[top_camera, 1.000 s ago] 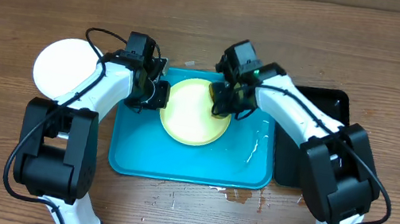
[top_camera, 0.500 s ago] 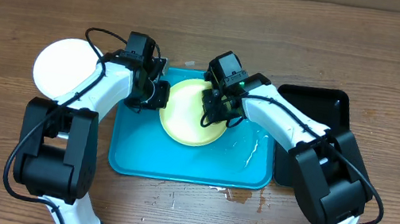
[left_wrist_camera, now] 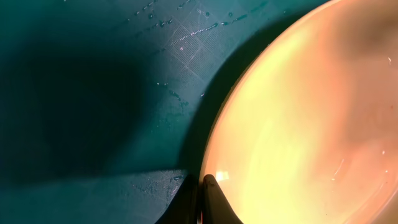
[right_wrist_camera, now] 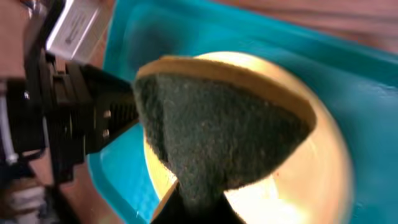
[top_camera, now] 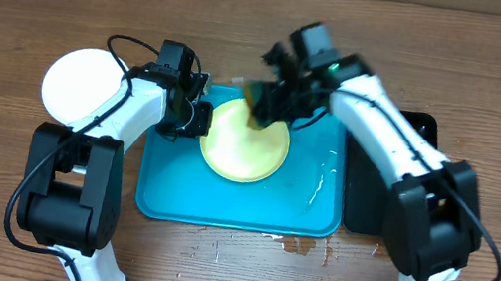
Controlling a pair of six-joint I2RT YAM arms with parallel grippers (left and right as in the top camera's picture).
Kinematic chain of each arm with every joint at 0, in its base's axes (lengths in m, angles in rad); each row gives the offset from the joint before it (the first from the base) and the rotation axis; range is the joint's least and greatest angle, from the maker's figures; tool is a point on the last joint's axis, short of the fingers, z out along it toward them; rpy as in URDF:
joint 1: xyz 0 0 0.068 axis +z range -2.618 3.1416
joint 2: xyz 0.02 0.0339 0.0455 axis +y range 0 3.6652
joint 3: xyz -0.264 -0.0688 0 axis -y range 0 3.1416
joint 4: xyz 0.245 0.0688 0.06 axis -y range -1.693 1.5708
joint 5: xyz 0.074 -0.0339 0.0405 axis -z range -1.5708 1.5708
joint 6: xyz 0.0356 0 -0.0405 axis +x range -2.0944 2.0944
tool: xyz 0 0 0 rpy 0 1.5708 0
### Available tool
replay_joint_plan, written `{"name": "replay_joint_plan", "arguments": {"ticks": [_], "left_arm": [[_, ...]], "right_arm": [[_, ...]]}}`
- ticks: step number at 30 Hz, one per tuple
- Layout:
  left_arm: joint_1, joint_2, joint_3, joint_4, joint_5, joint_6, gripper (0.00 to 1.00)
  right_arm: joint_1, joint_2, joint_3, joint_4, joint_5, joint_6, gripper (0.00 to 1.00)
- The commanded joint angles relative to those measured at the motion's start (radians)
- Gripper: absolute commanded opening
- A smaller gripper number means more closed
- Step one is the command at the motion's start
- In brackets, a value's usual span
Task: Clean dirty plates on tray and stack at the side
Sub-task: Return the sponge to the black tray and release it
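My left fingers [top_camera: 199,120] pinch the rim of the yellow-green plate [top_camera: 247,152] in the tray [top_camera: 219,211]; right fingers [top_camera: 272,101] clenched on sponge [right_wrist_camera: 211,124] (at plate's far edge). Risk: hard scrubbing yanks plate from that thin pinch.

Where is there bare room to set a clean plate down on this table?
Widest: bare table behind the tray. Smaller: the tray's front strip, between the yellow plate and the near rim. Crowded: left gripper and right gripper with its sponge meet at that plate; white plate fills the left, black tray the right.
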Motion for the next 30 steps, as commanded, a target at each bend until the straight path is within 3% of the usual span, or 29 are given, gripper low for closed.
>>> {"name": "replay_joint_plan", "arguments": {"ticks": [1,12,21,27,29,30], "left_arm": [[-0.007,0.007,0.010,0.004,0.005,-0.003,0.05],[-0.007,0.007,0.010,0.004,0.005,-0.003,0.05],[-0.007,0.007,0.010,0.004,0.009,-0.004,0.06],[-0.007,0.007,0.010,0.004,0.009,-0.004,0.14],[-0.007,0.007,0.010,0.004,0.009,-0.004,0.19],[-0.007,0.007,0.010,0.004,0.008,-0.004,0.20]], "right_arm": [[-0.084,-0.062,0.061,-0.093,0.016,-0.003,0.04],[-0.362,-0.091,0.032,-0.468,0.476,-0.029,0.04],[-0.440,-0.091,-0.134,-0.364,0.514,-0.029,0.04],[-0.441,-0.091,-0.173,-0.308,0.514,-0.029,0.04],[-0.440,-0.091,-0.173,-0.308,0.514,-0.029,0.14],[-0.440,-0.091,-0.173,-0.309,0.514,-0.029,0.36]]}}
